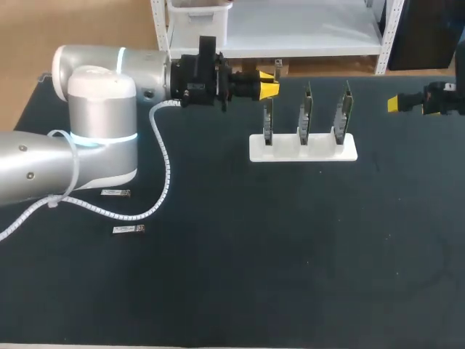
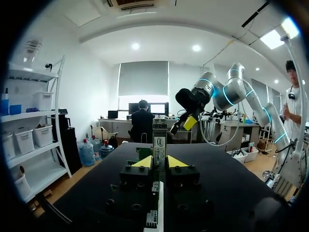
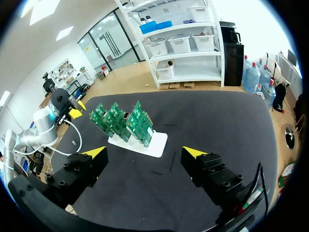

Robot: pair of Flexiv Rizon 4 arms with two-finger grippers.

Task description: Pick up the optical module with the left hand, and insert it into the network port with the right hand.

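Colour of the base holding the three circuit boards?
White base; shows best in the head view.

Matt, soft-looking black worktop (image 1: 290,254), like felt. Smooth white plastic block stand (image 1: 303,149), a bit shiny. Two small shiny silver metal modules (image 1: 115,193) (image 1: 128,229). Glossy smooth silver-grey left arm (image 1: 94,109), with ribbed white plastic cable wrap (image 1: 163,174).

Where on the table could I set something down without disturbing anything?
Freest is the wide bare table in front of the white board stand, out to the right edge. Crowded: the left side, with two loose optical modules, the spiral cable and the left arm.
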